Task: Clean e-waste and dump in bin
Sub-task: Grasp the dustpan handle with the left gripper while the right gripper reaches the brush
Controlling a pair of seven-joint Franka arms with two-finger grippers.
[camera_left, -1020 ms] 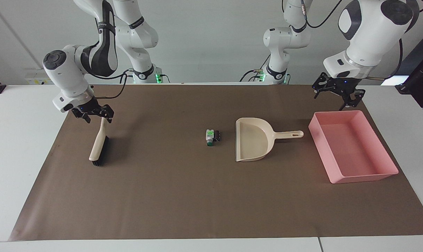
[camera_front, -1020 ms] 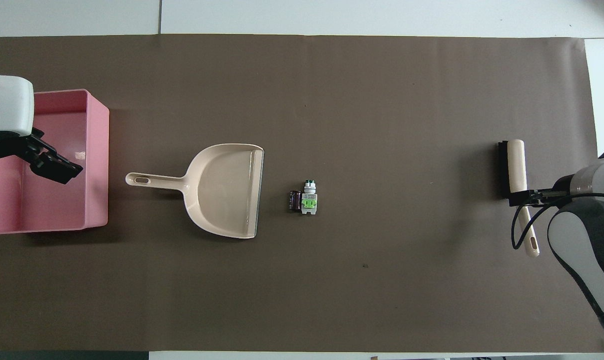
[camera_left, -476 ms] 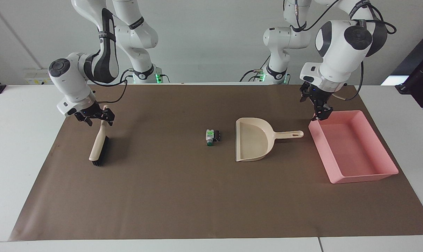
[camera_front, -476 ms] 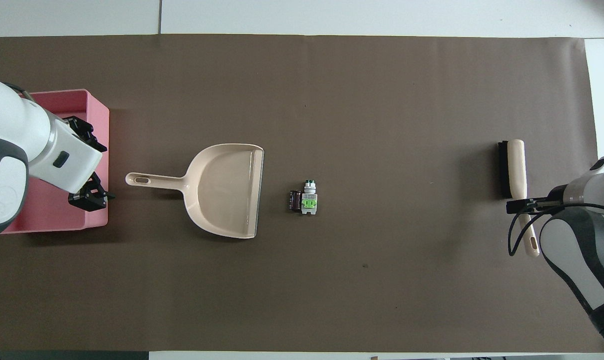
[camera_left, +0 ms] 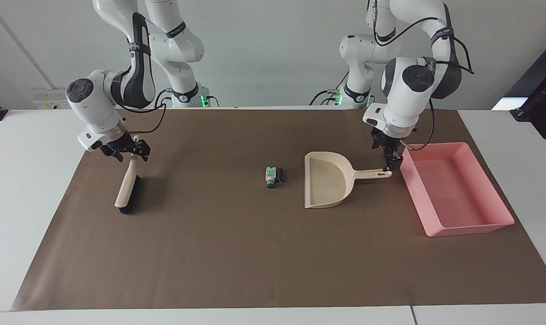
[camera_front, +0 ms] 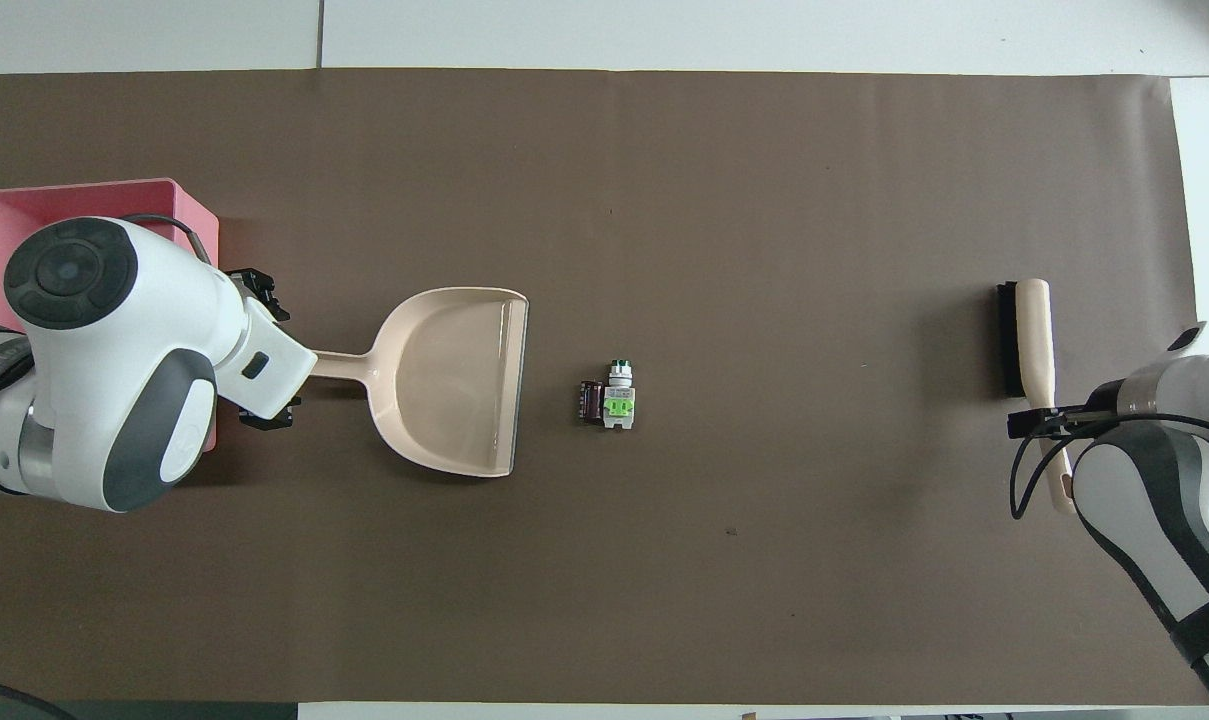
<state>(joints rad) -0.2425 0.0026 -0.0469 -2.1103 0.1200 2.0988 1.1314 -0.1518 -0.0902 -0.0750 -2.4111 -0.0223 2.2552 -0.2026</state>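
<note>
Left gripper coming down well above dustpan handle tip, jaws spread, beside bin at same table end. Right gripper straddling brush handle, grip unclear. E-waste mid-mat, just off dustpan mouth.

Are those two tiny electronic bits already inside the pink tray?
No, the two tiny electronic parts lie on the brown mat beside the beige dustpan, outside the shallow pink plastic tray.

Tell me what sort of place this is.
Probably a robotics lab set up for a sweeping trial: two white arms are mounted at a white table covered by a brown mat, with a brush, a dustpan, a pink bin and small e-waste laid out.
</note>
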